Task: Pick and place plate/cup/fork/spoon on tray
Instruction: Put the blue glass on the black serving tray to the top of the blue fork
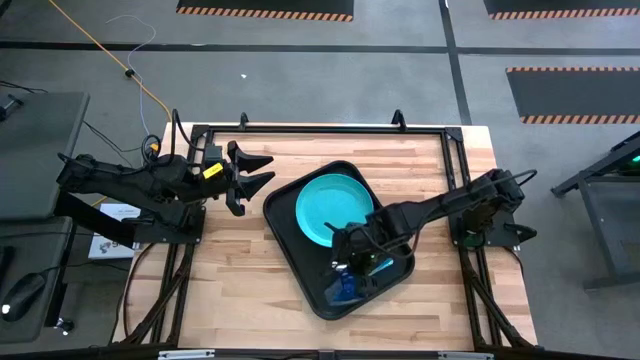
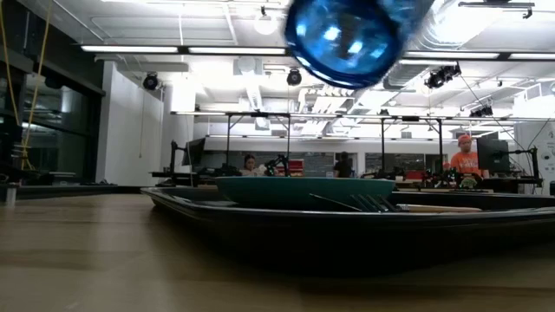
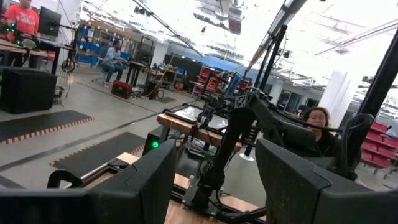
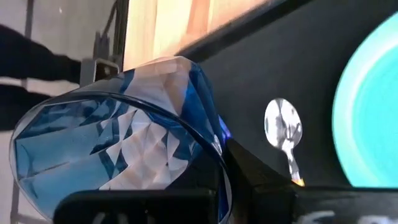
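The black tray lies slantwise on the table's middle. The turquoise plate rests flat in its far part. The spoon lies on the tray floor beside the plate, silver bowl up and orange handle end just showing. The fork's tines show in the low view, lying on the tray next to the plate. My right gripper is over the tray's near corner, shut on the blue cup, which also shows high in the low view. My left gripper is open and empty over the table's far left. My right gripper holds the cup at its rim. One dark finger lies against the outer wall; the cup itself hides the other, so I cannot tell whether it is inside. The cup is lifted clear above the tray and tilted.
Bare wooden table lies on the near left and near right of the tray. The tray's raised rim stands between the table and the tableware. People sit and stand in the room beyond the table.
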